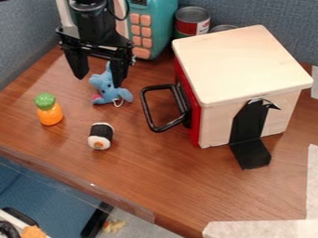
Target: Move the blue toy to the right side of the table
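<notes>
- Camera view: the gripper [99,82] hangs over the table [155,176], its fingers [77,64] spread apart.
- The blue toy [108,91] is on the table at the gripper, left of the wooden box [239,60].
- Sushi toy [101,136]: nearer the front edge.

No legible wording, number or sign is being displayed; any print on the red-and-white label [202,28] of the cylindrical metal can [192,16] is being rendered unreadable.
</notes>
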Action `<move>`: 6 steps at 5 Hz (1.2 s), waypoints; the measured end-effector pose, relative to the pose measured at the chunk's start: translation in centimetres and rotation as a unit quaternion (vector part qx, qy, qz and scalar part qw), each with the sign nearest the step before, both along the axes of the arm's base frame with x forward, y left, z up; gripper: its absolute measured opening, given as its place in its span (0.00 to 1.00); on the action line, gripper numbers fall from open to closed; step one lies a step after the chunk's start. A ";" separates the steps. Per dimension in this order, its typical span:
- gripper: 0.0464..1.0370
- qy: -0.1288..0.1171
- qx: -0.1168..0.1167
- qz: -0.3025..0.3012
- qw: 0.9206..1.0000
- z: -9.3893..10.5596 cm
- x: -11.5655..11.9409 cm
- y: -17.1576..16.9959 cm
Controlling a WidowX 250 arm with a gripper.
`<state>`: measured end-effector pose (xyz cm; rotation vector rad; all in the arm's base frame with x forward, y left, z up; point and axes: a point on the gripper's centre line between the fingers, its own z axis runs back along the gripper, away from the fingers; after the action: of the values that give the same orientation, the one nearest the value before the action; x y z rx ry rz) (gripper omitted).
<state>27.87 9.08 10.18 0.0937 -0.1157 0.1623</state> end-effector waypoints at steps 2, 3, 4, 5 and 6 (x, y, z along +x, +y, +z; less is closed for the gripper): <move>0.96 0.005 -0.009 0.012 1.000 -1.2 1.2 1.6; 0.96 -0.006 -0.005 0.026 1.000 -1.2 3.3 3.5; 0.96 -0.010 -0.004 0.042 0.999 -2.3 4.8 5.0; 0.96 0.013 -0.001 0.042 0.999 -4.6 5.6 5.4; 0.96 0.027 0.005 0.039 0.999 -6.9 6.2 5.0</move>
<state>34.11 14.07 3.29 0.1132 -0.0587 0.2364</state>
